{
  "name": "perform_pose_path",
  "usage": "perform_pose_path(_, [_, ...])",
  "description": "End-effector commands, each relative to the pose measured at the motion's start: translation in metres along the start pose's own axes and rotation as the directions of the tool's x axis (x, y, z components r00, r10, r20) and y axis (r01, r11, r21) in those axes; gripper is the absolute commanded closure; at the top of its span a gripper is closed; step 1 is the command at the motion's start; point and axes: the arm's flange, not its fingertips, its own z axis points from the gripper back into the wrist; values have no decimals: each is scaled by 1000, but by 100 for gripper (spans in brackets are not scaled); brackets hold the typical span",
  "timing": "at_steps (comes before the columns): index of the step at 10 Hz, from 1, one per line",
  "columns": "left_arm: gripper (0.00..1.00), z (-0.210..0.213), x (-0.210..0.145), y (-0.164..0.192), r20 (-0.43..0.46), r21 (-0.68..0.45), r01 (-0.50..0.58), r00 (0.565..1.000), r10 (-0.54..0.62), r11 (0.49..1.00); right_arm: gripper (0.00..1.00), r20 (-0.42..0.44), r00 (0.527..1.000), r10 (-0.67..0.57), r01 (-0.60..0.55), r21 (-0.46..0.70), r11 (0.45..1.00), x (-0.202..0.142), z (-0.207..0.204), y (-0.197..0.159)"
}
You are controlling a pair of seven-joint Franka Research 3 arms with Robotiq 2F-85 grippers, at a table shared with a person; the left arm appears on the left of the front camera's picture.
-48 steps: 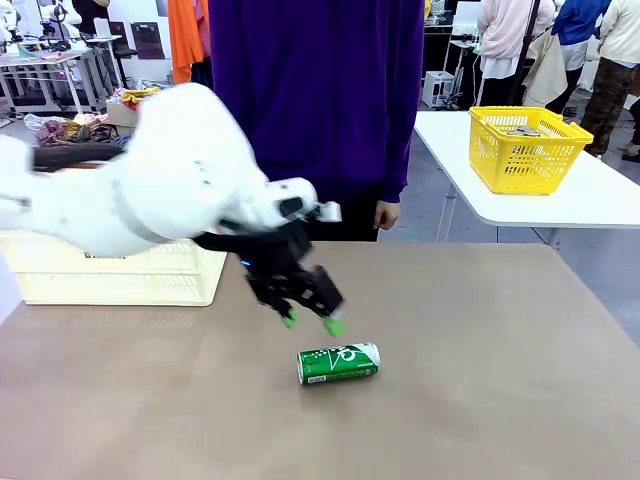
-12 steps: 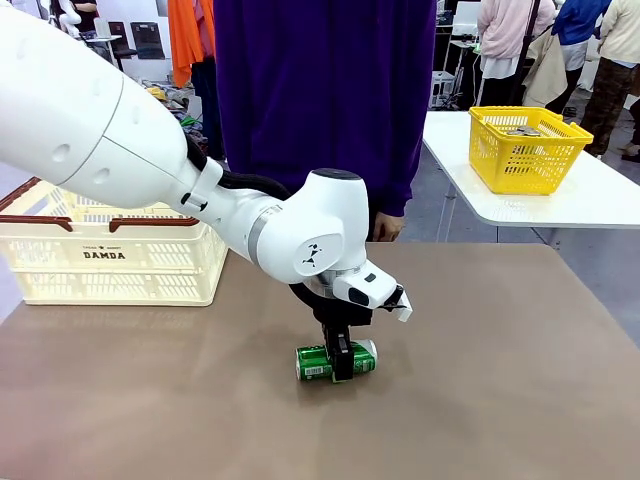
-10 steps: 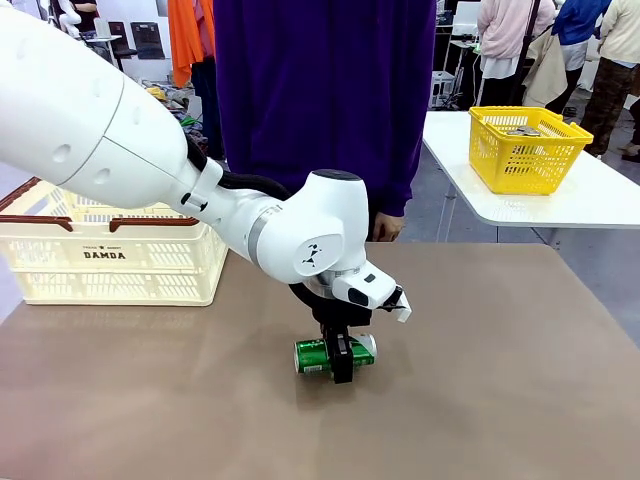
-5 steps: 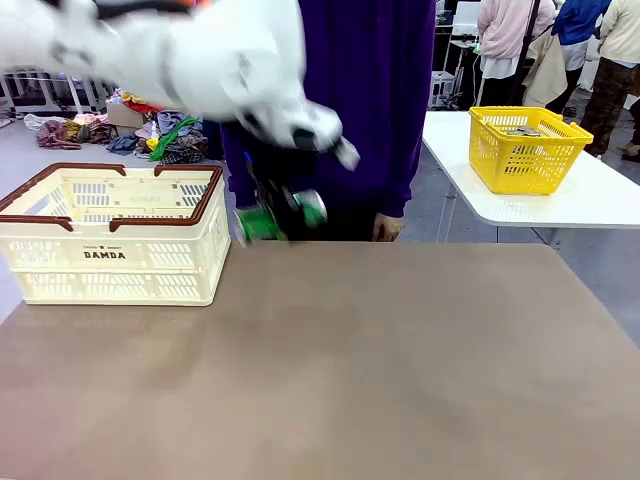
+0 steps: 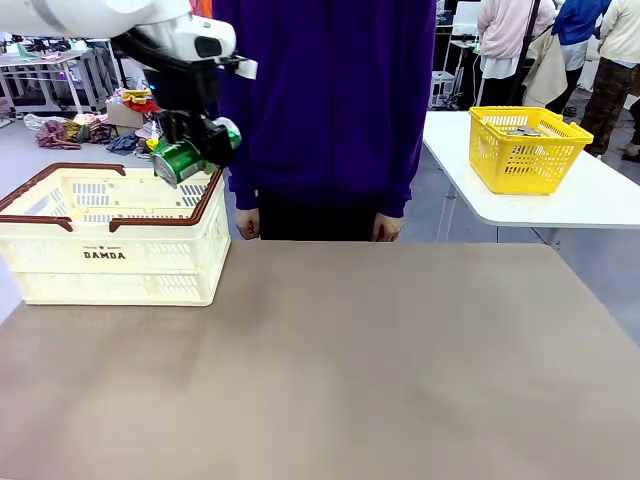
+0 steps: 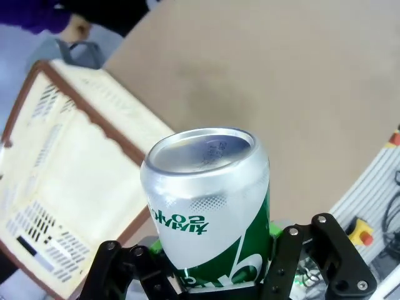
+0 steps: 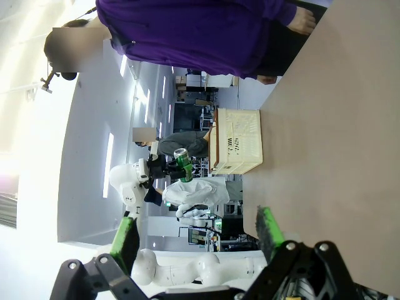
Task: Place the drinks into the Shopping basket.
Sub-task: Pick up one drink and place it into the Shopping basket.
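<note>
L gripper [image 5: 203,138] clamped on green can [image 5: 180,160]. Can held in air, tilted, silver bottom toward wrist cam, over right rim of Shopping basket [image 5: 110,262] at table [image 5: 400,360] left side. R gripper [image 7: 195,232] jaws spread wide, nothing between.
</note>
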Motion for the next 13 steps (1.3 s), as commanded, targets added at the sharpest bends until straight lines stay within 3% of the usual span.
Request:
perform_pose_path(1, [100,1,14,-19,-15,-19,112,994,-112,994,0,-3,1000,9,-9,9,1000,0,1,2])
perform_pose_path(3, [100,-6,8,-18,-9,-13,53,999,-53,999,0,-3,1000,9,-9,9,1000,0,1,2])
perform_pose_path(5, [100,13,34,58,130,-71,-193,971,201,979,0,-3,1000,9,-9,9,1000,0,1,2])
perform_pose_path(8, [100,4,-6,175,180,-138,-523,822,540,841,0,-3,1000,9,-9,9,1000,0,1,2])
perform_pose_path(9, [100,-6,-24,198,194,-139,-590,771,606,795,0,-3,1000,9,-9,9,1000,0,1,2])
perform_pose_path(11, [100,-40,-52,229,193,-183,-617,741,643,766,0,-3,1000,9,-9,9,1000,0,1,2])
perform_pose_path(13, [100,-103,-77,248,94,-261,-682,687,721,683,0,-3,1000,9,-9,9,1000,0,1,2])
